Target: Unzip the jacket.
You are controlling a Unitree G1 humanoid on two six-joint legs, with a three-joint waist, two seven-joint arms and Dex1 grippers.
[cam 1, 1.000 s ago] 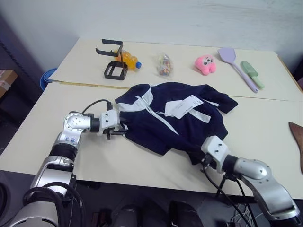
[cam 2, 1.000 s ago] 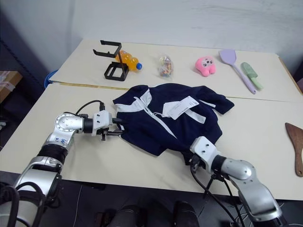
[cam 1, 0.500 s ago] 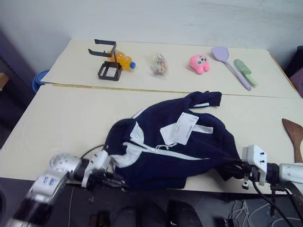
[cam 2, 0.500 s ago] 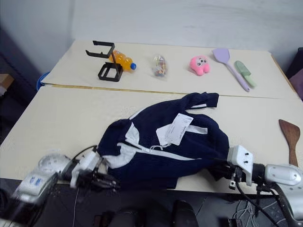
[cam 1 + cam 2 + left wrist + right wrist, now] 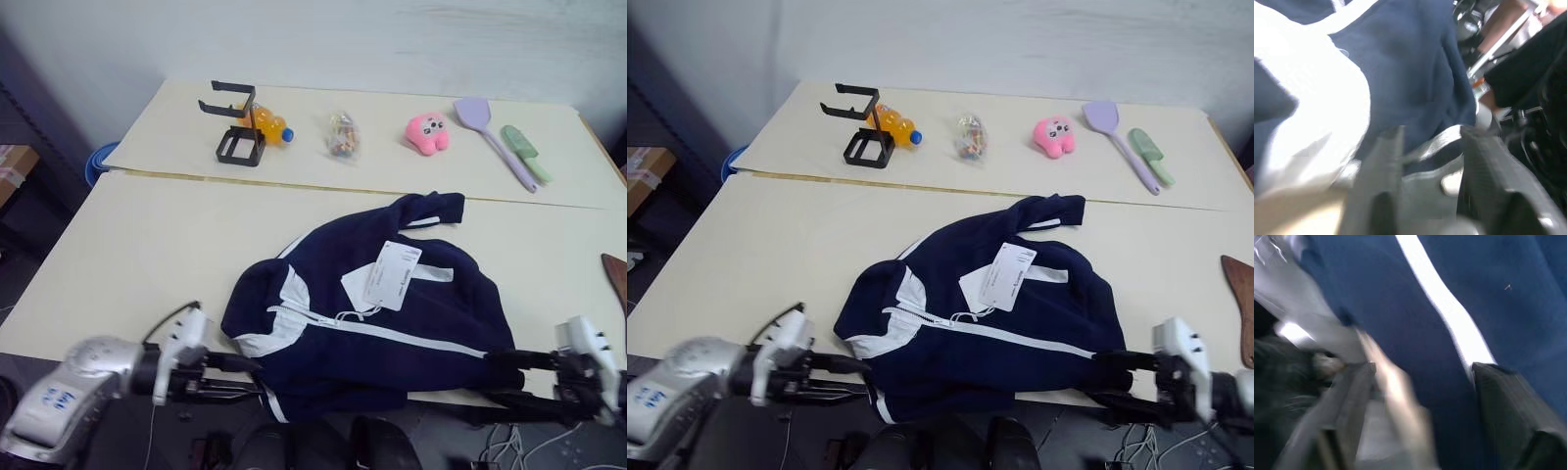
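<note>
The jacket [image 5: 367,323] lies at the near table [image 5: 147,255] edge, between the left gripper [image 5: 227,375] and right gripper [image 5: 509,370]. A bottle [image 5: 266,124], plush [image 5: 427,133] and spatula [image 5: 487,132] lie behind.

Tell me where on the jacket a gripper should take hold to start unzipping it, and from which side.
Probably the zipper's upper end on the jacket, beside the white tag. The closed white zipper runs across the chest, so come from above; the pull itself is too small to make out.

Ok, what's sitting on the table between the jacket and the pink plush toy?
Nothing. In the left eye view bare tabletop runs from the jacket to the pink plush toy, crossed by the seam where the two tables meet.
</note>
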